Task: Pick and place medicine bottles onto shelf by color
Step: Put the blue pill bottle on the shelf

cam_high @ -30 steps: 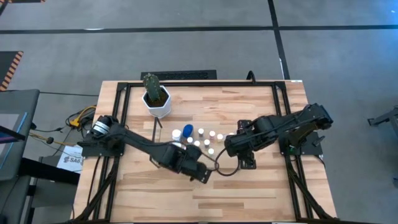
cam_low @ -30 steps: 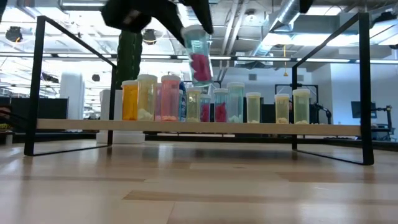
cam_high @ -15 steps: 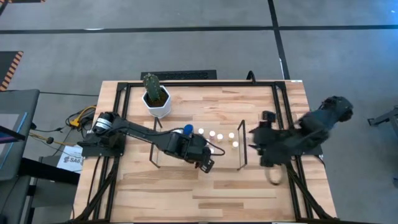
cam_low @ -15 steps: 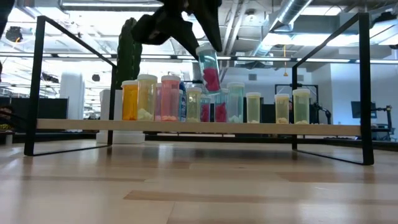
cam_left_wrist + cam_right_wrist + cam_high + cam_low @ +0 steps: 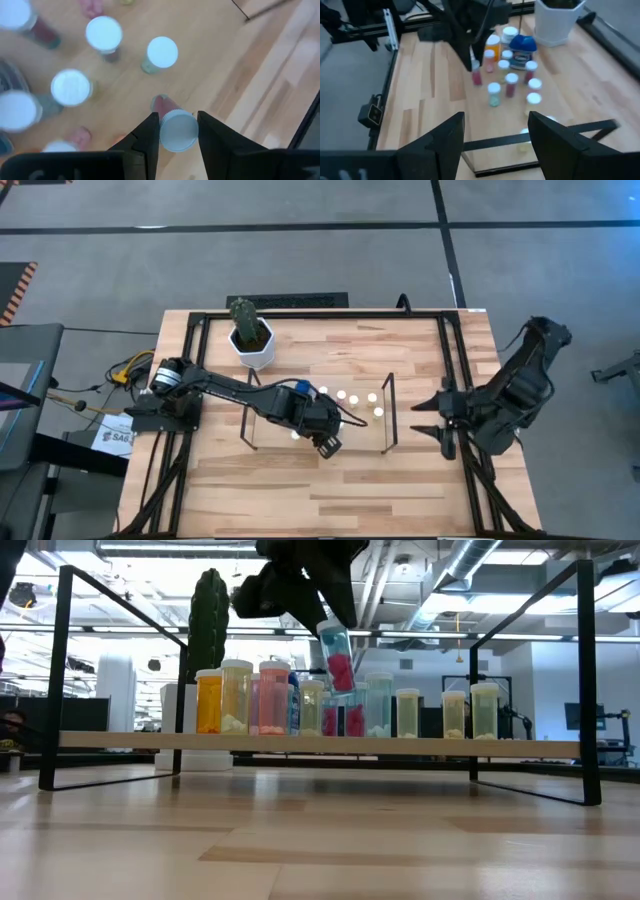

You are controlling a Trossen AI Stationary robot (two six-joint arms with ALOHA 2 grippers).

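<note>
My left gripper [image 5: 325, 442] is over the shelf [image 5: 320, 743] and is shut on a clear bottle with pink pills and a white cap [image 5: 338, 658], also seen in the left wrist view [image 5: 177, 131]. Several white-capped bottles [image 5: 345, 396] stand in a row on the shelf [image 5: 370, 430], with orange, yellow and pink ones at its left end [image 5: 240, 697]. A blue-capped bottle [image 5: 301, 389] stands among them. My right gripper [image 5: 425, 418] is open and empty, beyond the shelf's right end panel. My left gripper pinches the pink-pill bottle by its white cap [image 5: 177, 131] between its two fingers [image 5: 150, 137], coming from above and pointing down. The bottle hangs tilted below the fingers, its bottom [image 5: 343, 688] just above the bottles on the shelf, clear of the wood.
A white hexagonal pot with a cactus [image 5: 251, 338] stands at the table's far left. The black table frame [image 5: 200, 370] runs around the work area. Bare wood [image 5: 330, 490] lies on the near side of the shelf.
My left gripper has carried the pink-pill bottle from the near side toward the shelf's middle; the bottle stays tilted. My right arm has drawn back from over the shelf toward the table's right edge, past the end panel.
</note>
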